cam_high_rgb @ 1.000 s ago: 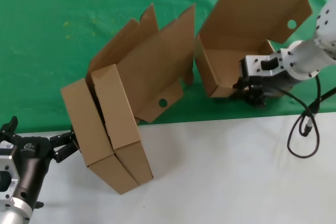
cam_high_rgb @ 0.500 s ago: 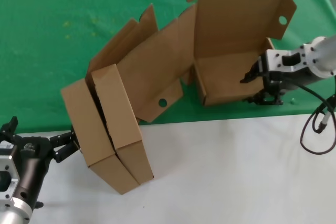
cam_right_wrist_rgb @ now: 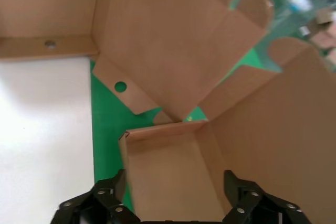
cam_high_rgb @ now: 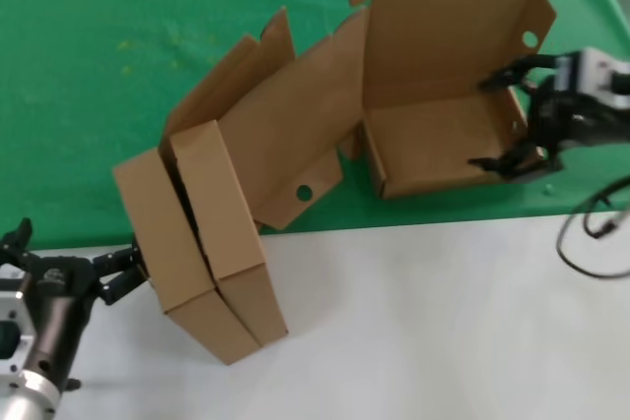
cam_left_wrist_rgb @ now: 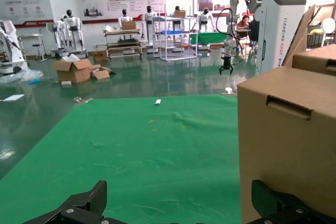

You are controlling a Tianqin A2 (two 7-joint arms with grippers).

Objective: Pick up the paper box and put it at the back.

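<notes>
The paper box (cam_high_rgb: 433,145) rests on the green cloth of the back (cam_high_rgb: 98,95), right of centre. Its shallow tray faces up and its big lid, with a round hole in the flap, stands upright behind. My right gripper (cam_high_rgb: 484,122) is open at the tray's right end, fingers spread wide and gripping nothing. The right wrist view shows the paper box (cam_right_wrist_rgb: 168,166) lying just beyond the open right gripper (cam_right_wrist_rgb: 174,179). My left gripper (cam_high_rgb: 79,245) waits open at the lower left, empty in its own view too (cam_left_wrist_rgb: 178,195).
Two other brown boxes (cam_high_rgb: 207,243) lean together, straddling the edge between the green cloth and the white tabletop (cam_high_rgb: 413,322), with their lids reaching toward the paper box. One box (cam_left_wrist_rgb: 286,140) stands right beside my left gripper. A cable (cam_high_rgb: 591,233) hangs below the right arm.
The right gripper, which held the paper box tilted, set it flat on the green cloth and opened. The left arm stayed still.
</notes>
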